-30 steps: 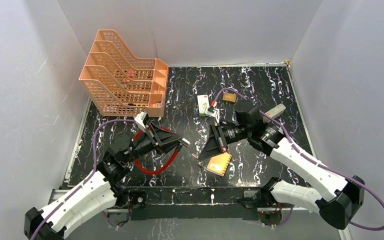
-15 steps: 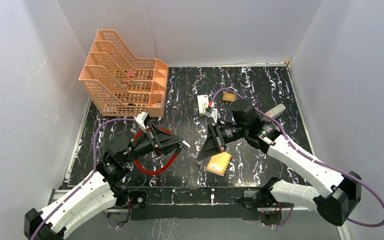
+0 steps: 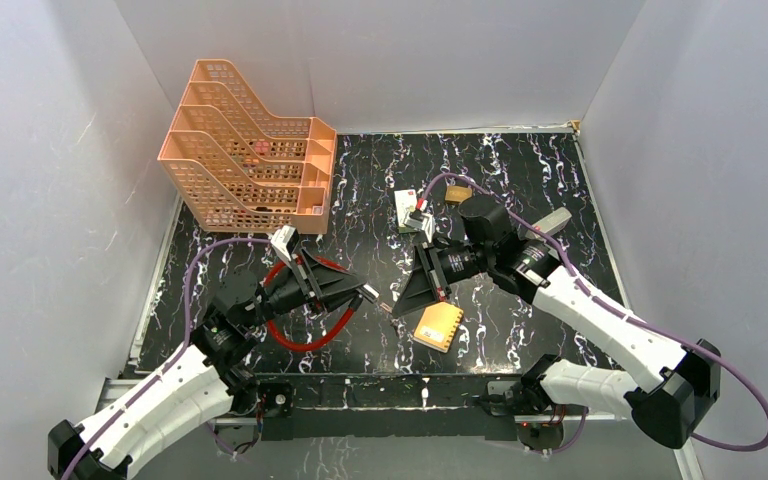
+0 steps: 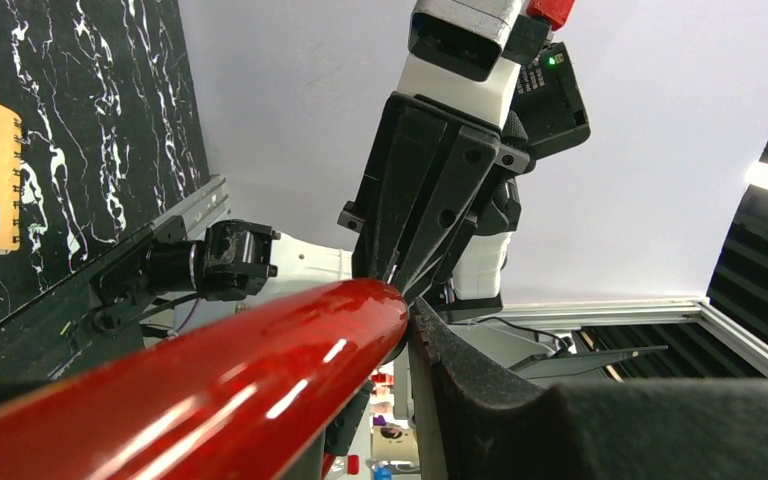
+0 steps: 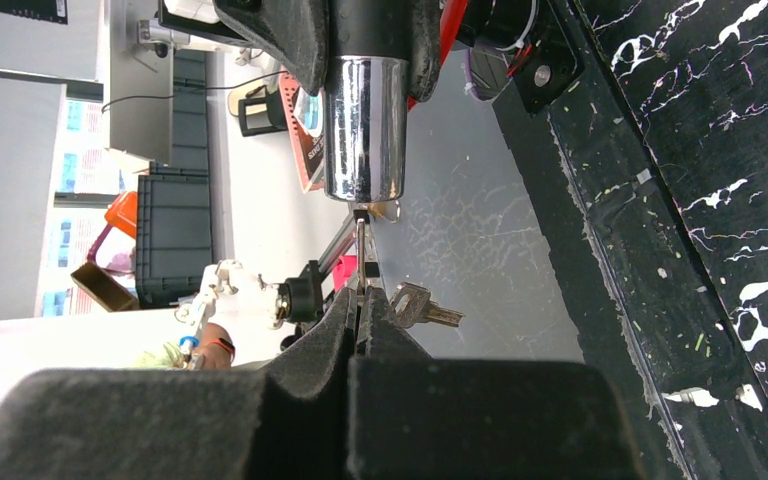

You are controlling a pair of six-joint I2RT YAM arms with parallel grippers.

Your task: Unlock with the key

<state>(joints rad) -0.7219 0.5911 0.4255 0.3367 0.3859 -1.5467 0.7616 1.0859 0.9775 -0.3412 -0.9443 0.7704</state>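
We see a black marbled table [image 3: 520,170] with an orange tray rack [image 3: 245,150] standing at its far left corner. Near the front, the left gripper [image 3: 363,293] is clenched on the red cable loop [image 3: 305,340], whose chrome end [image 5: 364,125] juts out between its fingers. Facing it, the right gripper [image 5: 362,310] pinches the key [image 5: 362,250] edge-on between closed fingers. The key's tip is close to the chrome end's face, though we cannot tell whether it has entered. An orange notebook [image 3: 438,325] lies just below the right gripper, and a brass padlock [image 3: 458,194] sits well behind it. A second small key [image 5: 422,308] dangles beside the right fingers.
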